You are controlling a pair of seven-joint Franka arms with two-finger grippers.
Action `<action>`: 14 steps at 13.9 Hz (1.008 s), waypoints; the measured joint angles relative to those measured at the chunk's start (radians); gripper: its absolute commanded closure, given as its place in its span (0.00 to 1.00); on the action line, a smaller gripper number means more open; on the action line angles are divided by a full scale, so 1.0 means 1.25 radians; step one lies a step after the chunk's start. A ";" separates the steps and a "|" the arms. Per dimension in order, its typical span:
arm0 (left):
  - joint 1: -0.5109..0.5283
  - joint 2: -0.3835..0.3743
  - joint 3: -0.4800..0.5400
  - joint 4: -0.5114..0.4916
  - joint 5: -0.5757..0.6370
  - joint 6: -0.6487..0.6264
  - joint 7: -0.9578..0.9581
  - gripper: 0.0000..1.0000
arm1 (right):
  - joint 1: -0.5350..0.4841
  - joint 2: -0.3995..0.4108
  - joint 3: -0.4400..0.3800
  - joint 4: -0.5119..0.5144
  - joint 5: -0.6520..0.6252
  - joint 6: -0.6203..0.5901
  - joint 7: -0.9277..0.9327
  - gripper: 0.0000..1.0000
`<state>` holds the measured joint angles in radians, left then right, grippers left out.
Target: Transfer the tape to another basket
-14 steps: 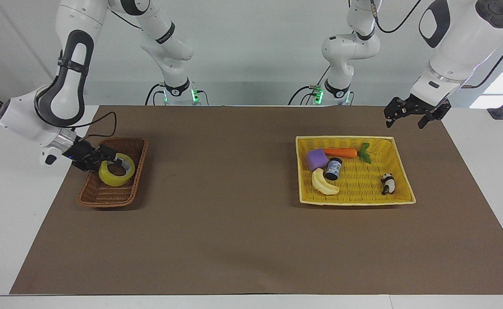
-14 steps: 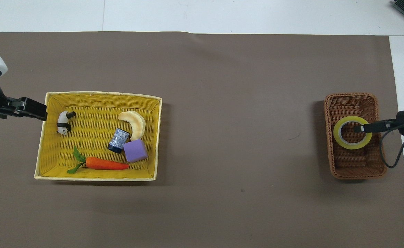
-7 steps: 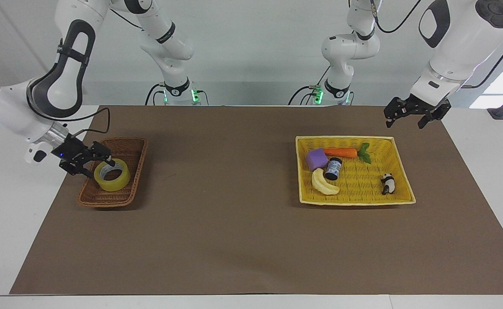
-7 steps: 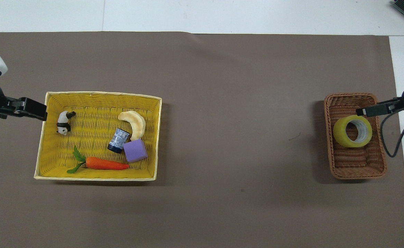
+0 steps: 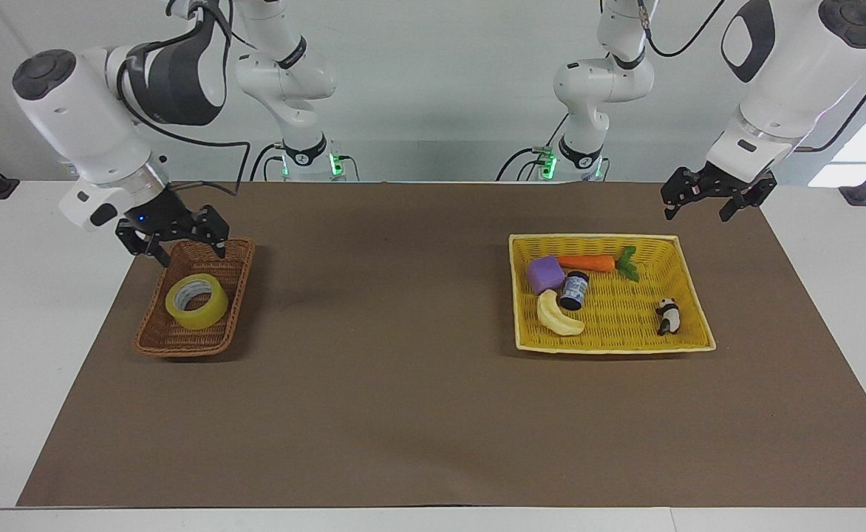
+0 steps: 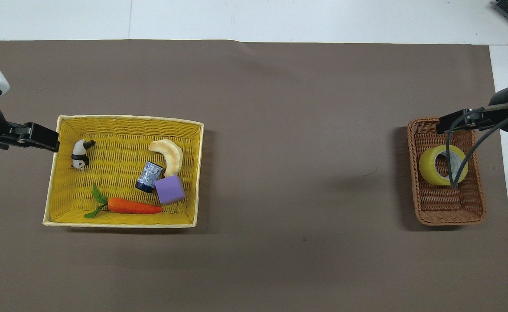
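Observation:
The tape (image 5: pixel 196 301), a yellow roll with a pale core, lies tilted in the dark-brown wicker basket (image 5: pixel 158 338) at the right arm's end of the table. It also shows in the overhead view (image 6: pixel 443 165), inside the same basket (image 6: pixel 449 214). My right gripper (image 5: pixel 188 253) is open and empty, raised over one end of that basket and clear of the tape; it also shows in the overhead view (image 6: pixel 449 123). My left gripper (image 5: pixel 701 209) is open and empty and waits in the air by a corner of the yellow tray (image 5: pixel 688 277).
The yellow tray (image 6: pixel 124 119) holds a carrot (image 6: pixel 133 206), a purple cube (image 6: pixel 170 190), a small dark can (image 6: pixel 148 177), a pale banana (image 6: pixel 167 154) and a panda figure (image 6: pixel 79 155). A brown mat (image 5: pixel 389 384) covers the table. A cable hangs from my right arm across the basket (image 6: pixel 460 167).
My right gripper has let go of the tape, risen and drawn back from the roll. The tape has settled in the brown basket. The left arm has not moved.

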<state>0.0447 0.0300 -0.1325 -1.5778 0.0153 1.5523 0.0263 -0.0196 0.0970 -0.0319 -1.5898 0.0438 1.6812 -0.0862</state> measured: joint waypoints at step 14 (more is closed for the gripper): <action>0.000 0.000 0.000 0.000 0.000 0.000 0.000 0.00 | 0.124 -0.185 0.009 -0.012 -0.030 -0.156 0.262 0.00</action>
<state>0.0447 0.0300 -0.1324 -1.5778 0.0153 1.5522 0.0263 0.1358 -0.1345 -0.0200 -1.6049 0.0059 1.4863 0.2411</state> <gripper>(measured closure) 0.000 0.000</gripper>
